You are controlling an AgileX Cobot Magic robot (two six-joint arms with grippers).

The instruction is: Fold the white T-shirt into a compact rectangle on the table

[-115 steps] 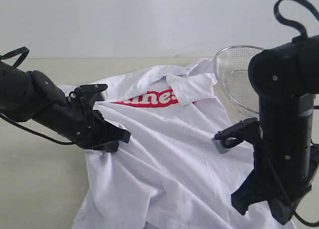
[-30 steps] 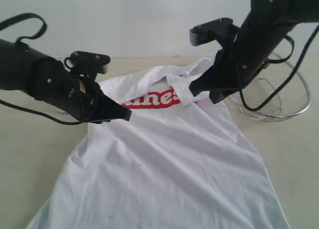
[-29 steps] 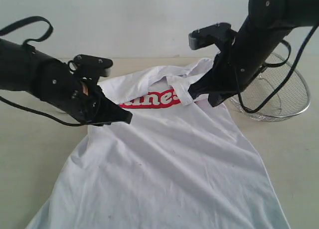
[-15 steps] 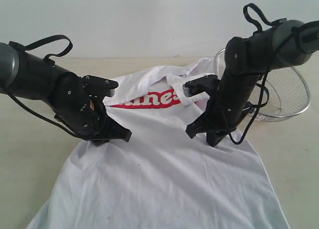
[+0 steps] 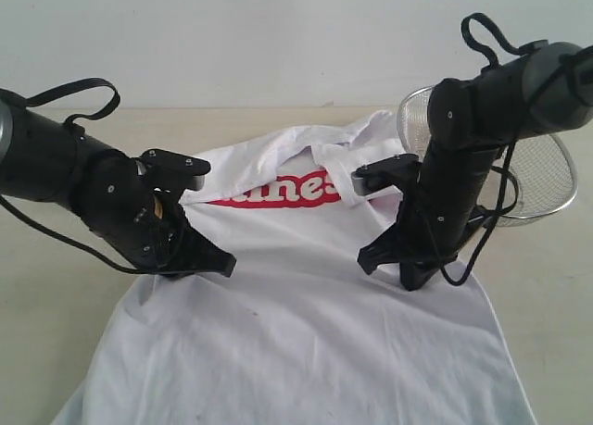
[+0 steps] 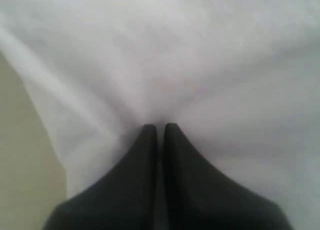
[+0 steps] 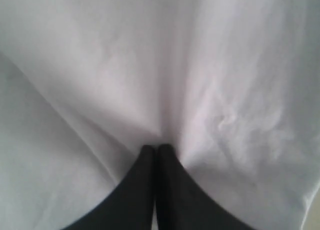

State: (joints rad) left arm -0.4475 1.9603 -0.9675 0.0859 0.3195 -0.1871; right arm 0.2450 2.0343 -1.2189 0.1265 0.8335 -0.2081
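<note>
The white T-shirt [image 5: 306, 351] lies spread on the table [image 5: 46, 323], its upper part folded forward so that the red word [image 5: 278, 192] shows near the far edge. My left gripper [image 5: 219, 263] is low over the shirt's left side, shut, with cloth bunched at its tips [image 6: 160, 126]. At the shirt's right side my right gripper [image 5: 389, 269] is likewise shut, and white fabric [image 7: 100, 64] puckers into its tips [image 7: 157, 147]. Both wrist views are almost filled by the white fabric [image 6: 200, 49].
A round silver wire-mesh basket [image 5: 542, 180] stands at the back right, close behind the right arm. A strip of beige tabletop [image 6: 20, 165] shows beside the shirt in the left wrist view. A pale wall rises behind the table.
Both grippers have moved slightly toward the front over the last second, drawing the cloth with them. The red word has shifted slightly nearer.
</note>
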